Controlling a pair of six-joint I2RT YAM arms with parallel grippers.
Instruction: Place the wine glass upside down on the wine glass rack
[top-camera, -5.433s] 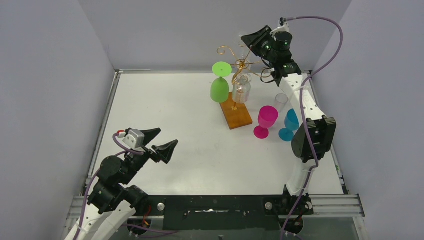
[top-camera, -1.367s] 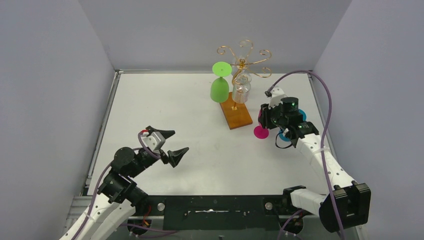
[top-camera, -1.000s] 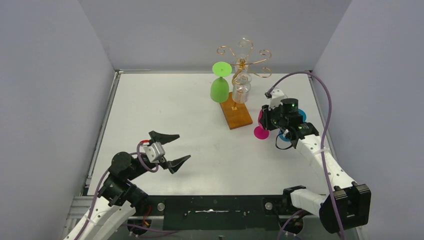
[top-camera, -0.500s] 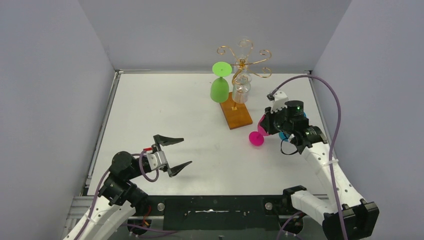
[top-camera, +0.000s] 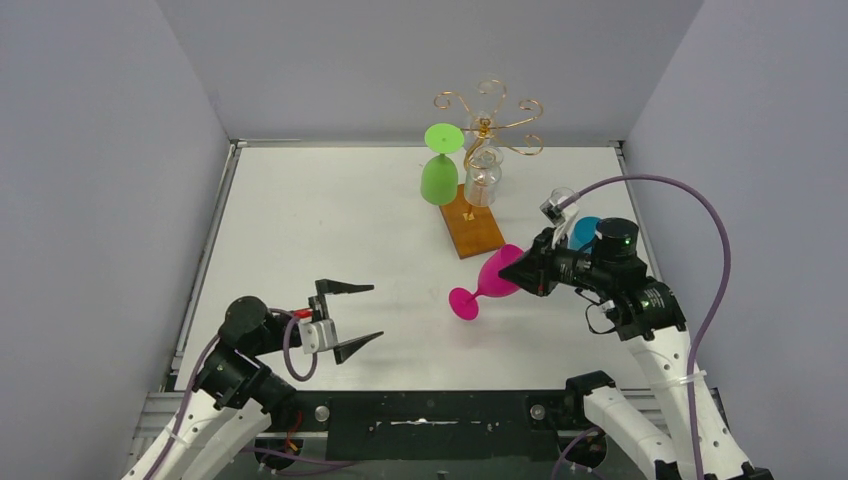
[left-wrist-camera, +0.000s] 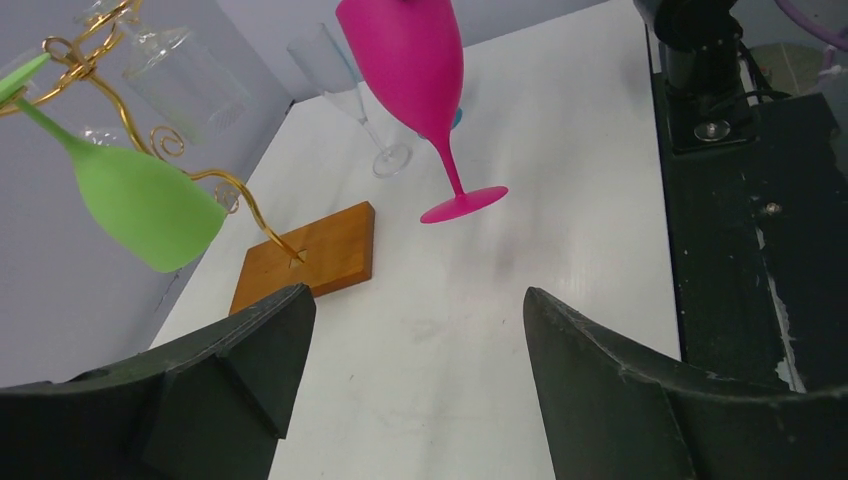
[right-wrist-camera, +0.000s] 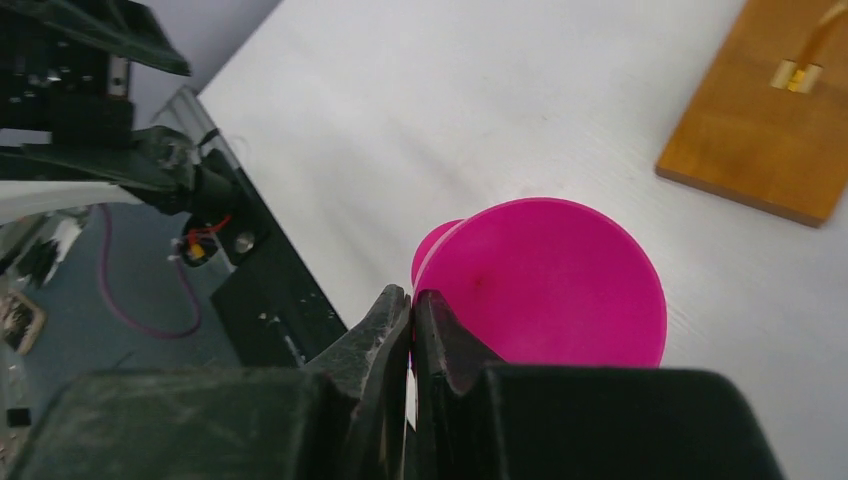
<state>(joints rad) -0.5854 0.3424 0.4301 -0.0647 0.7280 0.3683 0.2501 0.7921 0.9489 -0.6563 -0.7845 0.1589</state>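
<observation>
The pink glass (top-camera: 487, 283) hangs tilted in the air, near the rack (top-camera: 487, 125) and its wooden base.
The rack carries a green glass (top-camera: 438, 175) and a clear glass (top-camera: 482, 180) upside down; right fingers (top-camera: 520, 270) clamp the pink glass's rim; left fingers (top-camera: 345, 288) gape wide, holding nothing.

Soft, even light fills the top view; the white table (top-camera: 300, 220) is bright and uniformly lit, with only faint shadows. From the left wrist, the pink wine glass (left-wrist-camera: 405, 60) throws a pale, blurred shadow on the tabletop. In the right wrist view the fingers (right-wrist-camera: 385, 325) of the right gripper (right-wrist-camera: 412, 297) are dark and out of focus, the glass beyond them sharper.
</observation>
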